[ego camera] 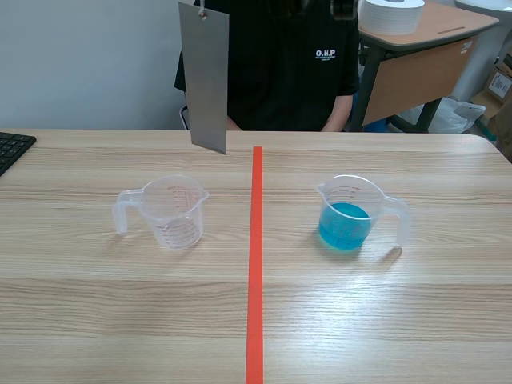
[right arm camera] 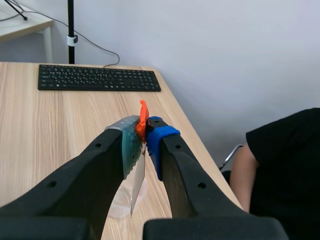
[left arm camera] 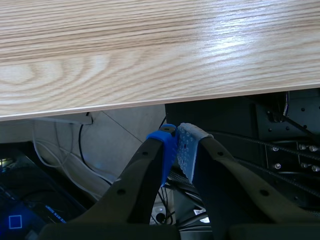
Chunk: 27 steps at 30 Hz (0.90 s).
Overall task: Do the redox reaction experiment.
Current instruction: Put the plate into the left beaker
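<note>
The right gripper [right arm camera: 142,145] is clamped on an orange tag, from which the grey metal plate [ego camera: 206,76] hangs by a small hook; the plate hangs upright in the air, well to the left of the blue-liquid cup [ego camera: 348,214] and farther from the robot than it, touching nothing. I judge the step in hand to be carrying the plate toward the dip; the plate is not yet in the liquid. The next move calls for bringing the plate over the blue-liquid cup, squaring it to the mouth and lowering it straight; the plate looks nearly as wide as that mouth, though this is hard to tell from here, so it may catch the rim. The empty cup [ego camera: 172,212] stands well left of the blue-liquid cup, almost under the plate, and is the one to avoid. The left gripper [left arm camera: 177,145] is closed on nothing, low off the table [ego camera: 360,320] edge. A keyboard [ego camera: 12,148] lies far left of the blue-liquid cup; a person [ego camera: 288,64] sits beyond it.
</note>
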Each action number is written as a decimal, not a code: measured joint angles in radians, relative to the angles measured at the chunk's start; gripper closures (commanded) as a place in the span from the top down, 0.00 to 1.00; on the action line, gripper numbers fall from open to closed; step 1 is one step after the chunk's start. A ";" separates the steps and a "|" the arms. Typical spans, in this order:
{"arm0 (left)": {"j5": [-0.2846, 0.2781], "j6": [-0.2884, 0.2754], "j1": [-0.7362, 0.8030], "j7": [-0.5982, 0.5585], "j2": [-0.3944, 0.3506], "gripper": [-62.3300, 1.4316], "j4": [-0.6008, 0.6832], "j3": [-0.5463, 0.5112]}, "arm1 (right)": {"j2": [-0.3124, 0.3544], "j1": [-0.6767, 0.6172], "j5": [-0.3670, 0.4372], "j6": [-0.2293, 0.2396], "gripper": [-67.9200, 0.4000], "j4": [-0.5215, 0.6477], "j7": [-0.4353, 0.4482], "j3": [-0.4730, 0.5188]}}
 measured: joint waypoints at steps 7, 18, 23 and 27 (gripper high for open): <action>0.000 0.000 0.000 0.000 0.000 0.10 0.000 0.000 | -0.069 0.068 -0.035 0.000 0.03 -0.086 0.000 -0.094; 0.000 0.000 0.000 0.000 0.000 0.10 0.000 0.000 | -0.137 0.134 -0.092 0.000 0.03 -0.193 0.042 -0.194; 0.000 0.000 0.000 0.000 0.000 0.10 0.000 0.000 | -0.159 0.159 -0.132 0.000 0.03 -0.255 0.075 -0.228; 0.000 0.000 0.000 0.000 0.000 0.10 0.000 0.000 | -0.175 0.163 -0.163 0.000 0.03 -0.284 0.102 -0.238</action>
